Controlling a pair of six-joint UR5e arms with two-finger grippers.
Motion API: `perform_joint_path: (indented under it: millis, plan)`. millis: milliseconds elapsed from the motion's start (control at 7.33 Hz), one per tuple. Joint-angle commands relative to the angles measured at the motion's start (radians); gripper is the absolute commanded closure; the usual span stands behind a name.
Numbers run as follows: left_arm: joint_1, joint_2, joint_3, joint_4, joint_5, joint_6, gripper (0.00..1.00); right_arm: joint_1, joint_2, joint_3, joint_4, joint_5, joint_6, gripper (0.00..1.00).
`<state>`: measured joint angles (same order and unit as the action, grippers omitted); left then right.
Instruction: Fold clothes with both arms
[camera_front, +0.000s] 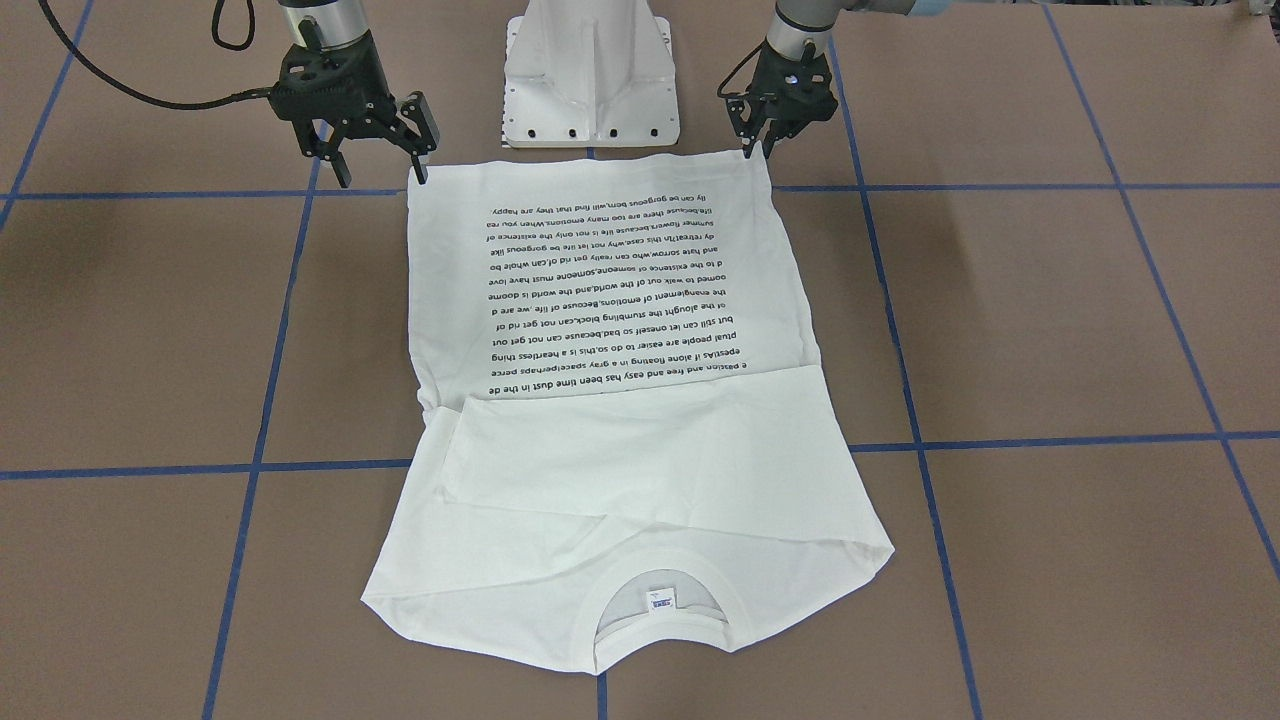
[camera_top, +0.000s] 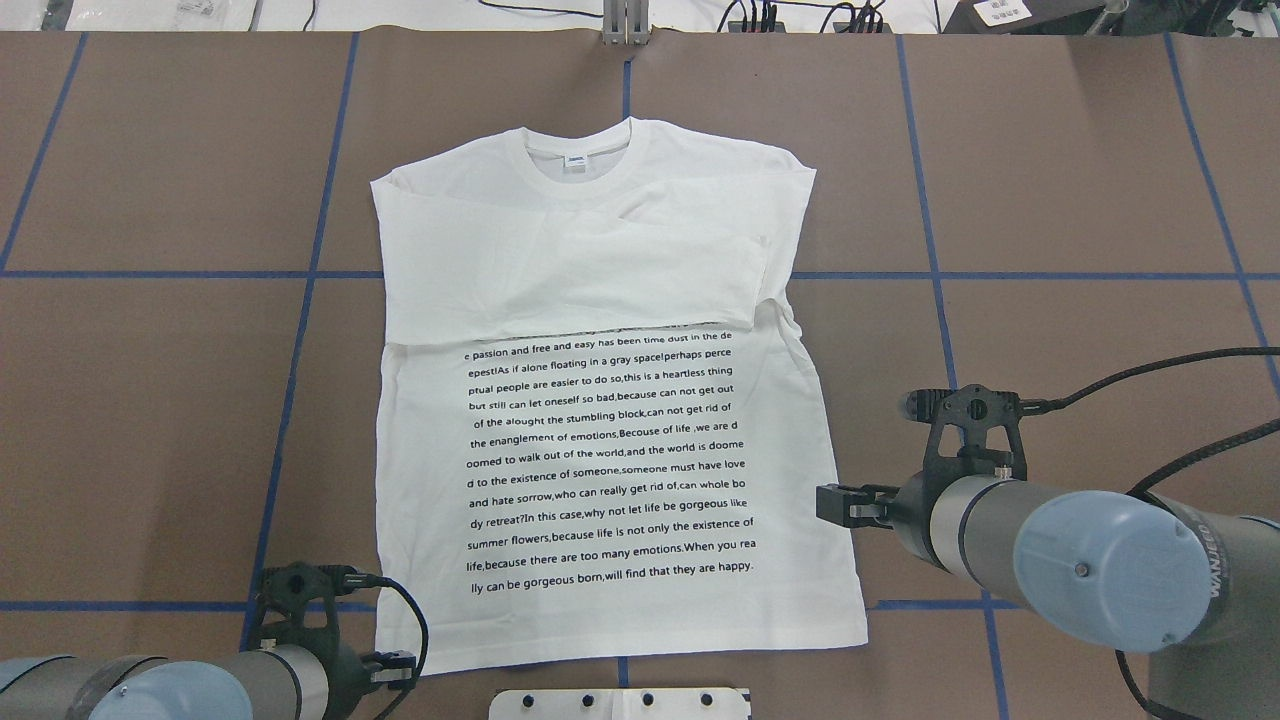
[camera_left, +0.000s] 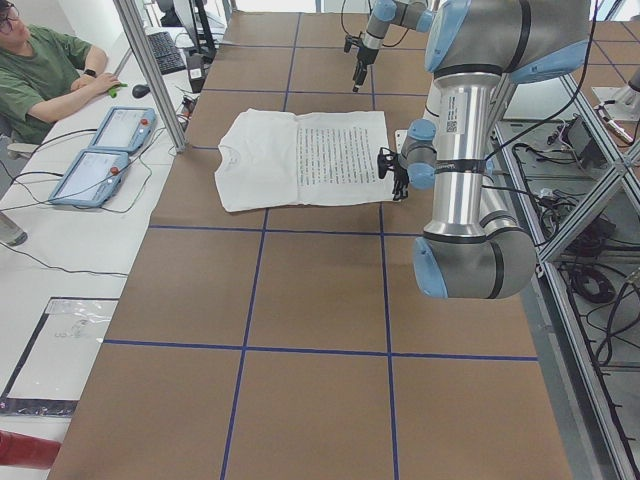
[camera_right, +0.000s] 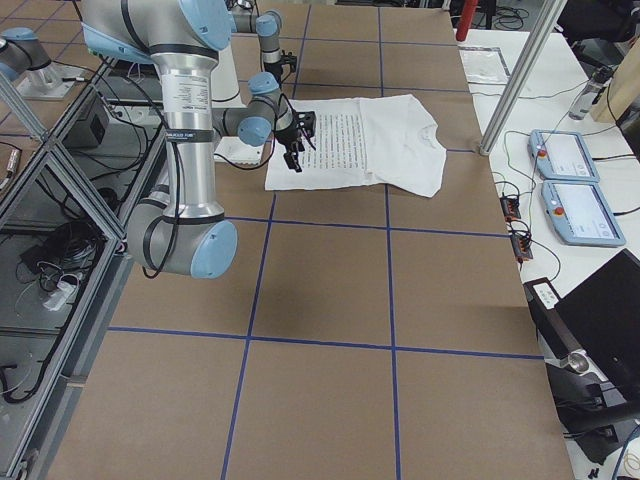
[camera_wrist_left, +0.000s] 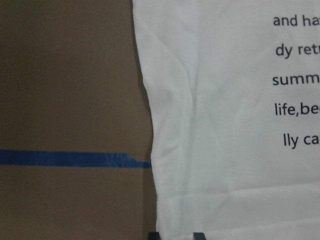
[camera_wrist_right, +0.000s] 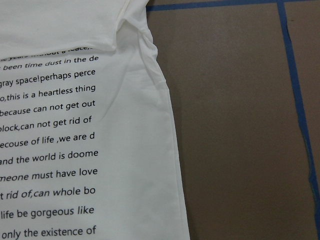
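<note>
- At the robot's end of the tabletop (camera_top: 1050, 200), the white shirt (camera_top: 610, 300) lies flat, print side up. Its hem (camera_top: 620, 650) is just in front of the white pedestal base (camera_front: 590, 90) and its collar (camera_top: 580, 165) is at the far end.
- The shirt's long axis runs straight away from the robot, hem to collar. Both sleeves (camera_top: 600, 270) are already laid across the chest, above the block of printed text (camera_top: 610, 460).
- The left hand (camera_front: 760, 150) points down at the hem corner on its own side. Its jaws stand only narrowly apart, and in the wrist view its fingertips (camera_wrist_left: 199, 235) sit over the shirt's side edge by the hem.
- I cannot tell whether those tips touch the cloth.
- The right hand (camera_front: 382, 178) is spread wide near the other hem corner. Both fingers are well above the tabletop. It holds nothing.
- Each hand is therefore the nearer one for its own corner, with the whole garment stretching away in front of them.
- My reading is that the next move is a pinch on both hem corners, then a carry along the long axis toward the collar.
- The hands look unevenly set, so the fold line could skew if one corner is caught deeper than the other.
</note>
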<state>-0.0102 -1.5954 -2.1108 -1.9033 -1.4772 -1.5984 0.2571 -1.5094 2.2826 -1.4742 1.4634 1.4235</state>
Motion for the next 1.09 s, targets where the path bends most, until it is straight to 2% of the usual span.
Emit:
perform_joint_path:
  millis: [0, 136, 273, 409, 545, 682, 818, 955]
  plan:
    - [0.003, 0.002, 0.000, 0.001, 0.000, 0.000, 0.67, -0.004, 0.000, -0.002, 0.000, 0.000, 0.000, 0.00]
    - [0.003, 0.005, 0.000, 0.004, 0.000, 0.000, 0.80, -0.018, -0.002, -0.005, 0.000, -0.014, 0.000, 0.00]
    - [0.003, 0.002, -0.006, 0.012, 0.000, 0.000, 1.00, -0.042, -0.002, -0.006, 0.000, -0.044, 0.003, 0.00]
    - [0.003, 0.005, -0.009, 0.012, 0.000, 0.000, 1.00, -0.077, -0.002, -0.015, 0.003, -0.090, 0.049, 0.00]
    - [0.001, 0.005, -0.021, 0.013, -0.002, 0.003, 1.00, -0.140, 0.001, -0.028, 0.003, -0.174, 0.093, 0.00]
    - [0.001, -0.001, -0.037, 0.013, -0.003, 0.003, 1.00, -0.189, 0.008, -0.041, 0.005, -0.227, 0.129, 0.08]
    - [0.001, -0.005, -0.052, 0.013, -0.005, 0.003, 1.00, -0.220, 0.009, -0.067, 0.005, -0.251, 0.185, 0.23]
    - [0.001, -0.006, -0.063, 0.013, -0.006, 0.003, 1.00, -0.246, 0.005, -0.083, 0.006, -0.277, 0.202, 0.32]
